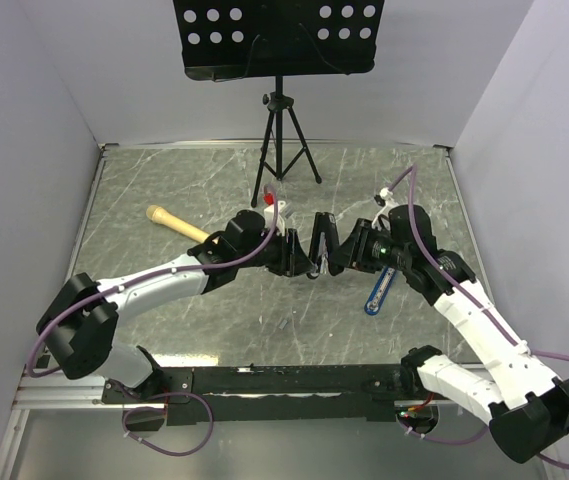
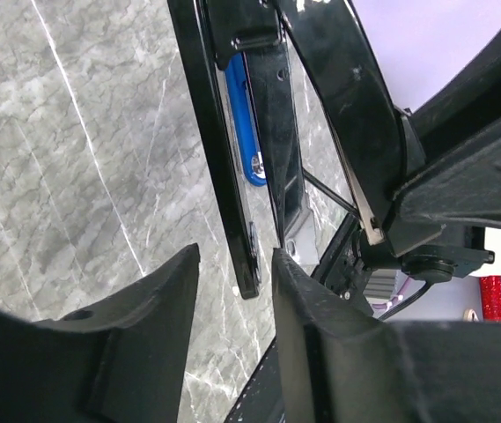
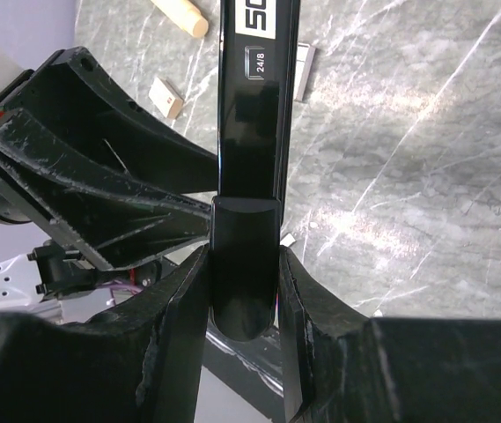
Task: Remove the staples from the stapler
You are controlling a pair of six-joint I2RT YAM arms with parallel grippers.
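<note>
The stapler is black, marked "24/8", and hangs swung open above the table between both grippers. My right gripper is shut on its rounded front end; it shows in the top view too. My left gripper is open, its fingers apart on either side of the tip of one stapler arm, not touching it; it is just left of the stapler in the top view. A small grey metallic strip lies on the table beyond the stapler.
A long blue tool lies under my right arm. A wooden handle lies at left. A small beige card lies near the grey strip. A black tripod with a music stand is at the back.
</note>
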